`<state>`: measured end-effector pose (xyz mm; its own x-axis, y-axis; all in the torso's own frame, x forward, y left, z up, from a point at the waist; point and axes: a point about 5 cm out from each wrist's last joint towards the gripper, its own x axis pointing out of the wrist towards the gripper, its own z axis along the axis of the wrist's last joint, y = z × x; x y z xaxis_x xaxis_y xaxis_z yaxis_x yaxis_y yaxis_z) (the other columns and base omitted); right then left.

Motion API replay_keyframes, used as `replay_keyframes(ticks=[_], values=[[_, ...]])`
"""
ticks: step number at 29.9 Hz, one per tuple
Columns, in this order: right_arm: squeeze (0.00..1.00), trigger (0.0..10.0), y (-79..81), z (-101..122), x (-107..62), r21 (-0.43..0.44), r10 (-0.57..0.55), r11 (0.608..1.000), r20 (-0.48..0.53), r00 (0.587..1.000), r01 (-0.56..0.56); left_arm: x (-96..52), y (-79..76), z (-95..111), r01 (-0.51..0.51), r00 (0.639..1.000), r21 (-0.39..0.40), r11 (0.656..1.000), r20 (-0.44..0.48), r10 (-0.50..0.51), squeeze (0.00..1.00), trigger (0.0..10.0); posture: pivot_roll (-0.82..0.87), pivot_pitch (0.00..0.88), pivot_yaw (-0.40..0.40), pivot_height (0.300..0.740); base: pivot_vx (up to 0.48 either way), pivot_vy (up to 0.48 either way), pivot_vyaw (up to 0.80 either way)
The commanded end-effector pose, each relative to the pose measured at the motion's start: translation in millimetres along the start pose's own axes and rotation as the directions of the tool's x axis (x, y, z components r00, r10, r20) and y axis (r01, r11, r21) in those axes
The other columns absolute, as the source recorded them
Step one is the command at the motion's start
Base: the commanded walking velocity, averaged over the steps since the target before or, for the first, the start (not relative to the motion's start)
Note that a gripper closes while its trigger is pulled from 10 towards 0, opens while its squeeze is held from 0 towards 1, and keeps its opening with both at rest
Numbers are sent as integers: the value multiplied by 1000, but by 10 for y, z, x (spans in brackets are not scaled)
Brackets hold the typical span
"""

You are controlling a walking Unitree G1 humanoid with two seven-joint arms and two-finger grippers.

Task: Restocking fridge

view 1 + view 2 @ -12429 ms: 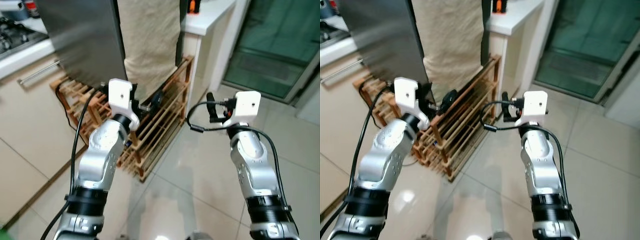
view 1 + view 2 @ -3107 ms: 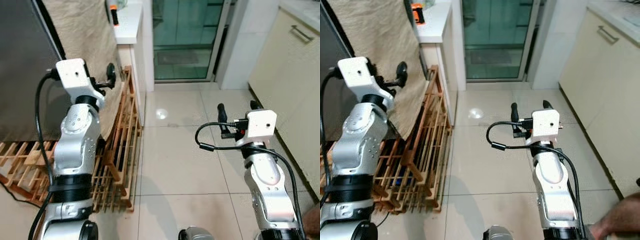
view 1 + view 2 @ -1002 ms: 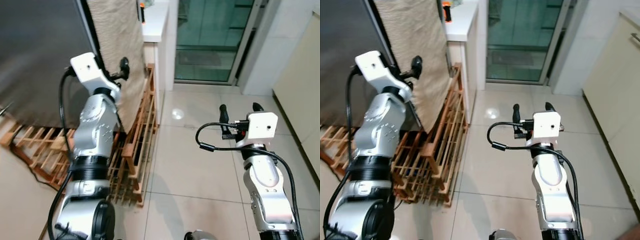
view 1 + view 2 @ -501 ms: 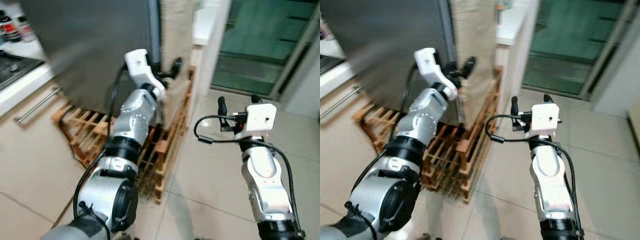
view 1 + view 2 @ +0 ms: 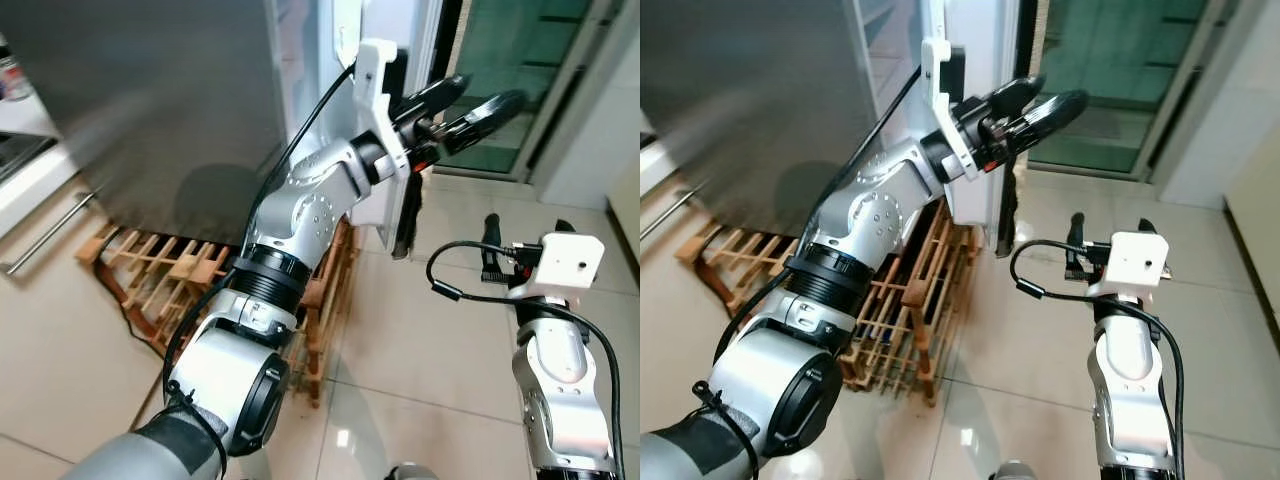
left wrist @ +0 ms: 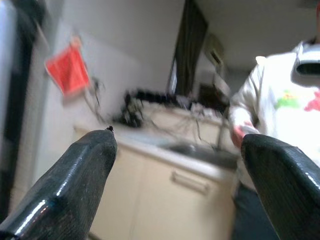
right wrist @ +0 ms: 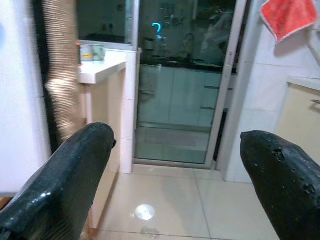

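Left eye view: the left gripper [image 5: 468, 103] is raised high beside the fridge [image 5: 160, 100], its two black fingers spread apart and holding nothing, reaching past the edge of the white fridge door [image 5: 975, 120], which stands ajar. The arm seems held out this way to swing the door wider so the shelves can be reached, though I cannot tell whether any finger touches the door. The right gripper [image 5: 1108, 232] waits low over the tiled floor [image 5: 430, 330], jaws apart and empty, likely kept free to carry items later. A wooden rack [image 5: 180, 275] sits under the fridge. In the left wrist view a person [image 6: 280, 105] in a white top stands by a kitchen counter. Nothing to stock is in hand yet.
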<state>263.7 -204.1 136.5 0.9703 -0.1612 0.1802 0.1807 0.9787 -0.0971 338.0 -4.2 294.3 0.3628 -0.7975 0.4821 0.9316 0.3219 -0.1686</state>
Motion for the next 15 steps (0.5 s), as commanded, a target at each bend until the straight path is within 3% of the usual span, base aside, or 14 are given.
replay_keyframes(ticks=[1,4,5,6,7,8,9,10,11,12,15], values=[[0,10000,39,27,40,11,25,1000,6,1000,-25,-306,155,-65,-171,984,-45,984,40,173,0,10000,-276,0,47,740,0,0,0],[0,10000,100,41,86,8,63,998,9,998,-63,-839,424,65,-375,926,33,926,57,373,0,10000,-224,0,36,740,0,0,0],[0,10000,100,41,86,8,63,998,9,998,-63,-839,424,65,-375,926,33,926,57,373,0,10000,-224,0,36,740,0,0,0],[0,10000,158,51,127,10,91,996,15,996,-91,-1203,589,140,-524,850,44,850,78,520,0,10000,-202,0,29,740,0,0,0],[0,10000,217,62,169,12,121,993,21,992,-121,-1599,716,225,-668,743,47,743,102,661,0,10000,-193,0,25,740,0,0,0],[0,10000,217,62,169,12,121,993,21,992,-121,-1599,716,225,-668,743,47,743,102,661,0,10000,-193,0,25,740,0,0,0],[0,10000,304,68,253,22,154,988,23,988,-154,-2063,722,268,-770,638,131,625,116,762,0,10000,-134,4,2,740,0,0,775],[0,10000,351,71,303,25,170,985,23,985,-171,-2199,655,249,-779,624,163,605,106,774,0,10000,-100,5,-11,740,0,0,731],[0,10000,351,71,303,25,170,985,23,985,-171,-2199,655,249,-779,624,163,605,106,774,0,10000,-100,5,-11,740,0,0,731],[0,10000,411,76,353,33,190,981,23,981,-191,-2296,587,200,-784,611,202,587,83,787,0,10000,-100,5,-11,740,0,0,688],[0,10000,544,82,457,46,223,974,20,975,-224,-2387,460,38,-794,553,308,524,8,833,0,10000,-68,6,-17,740,0,0,640]])
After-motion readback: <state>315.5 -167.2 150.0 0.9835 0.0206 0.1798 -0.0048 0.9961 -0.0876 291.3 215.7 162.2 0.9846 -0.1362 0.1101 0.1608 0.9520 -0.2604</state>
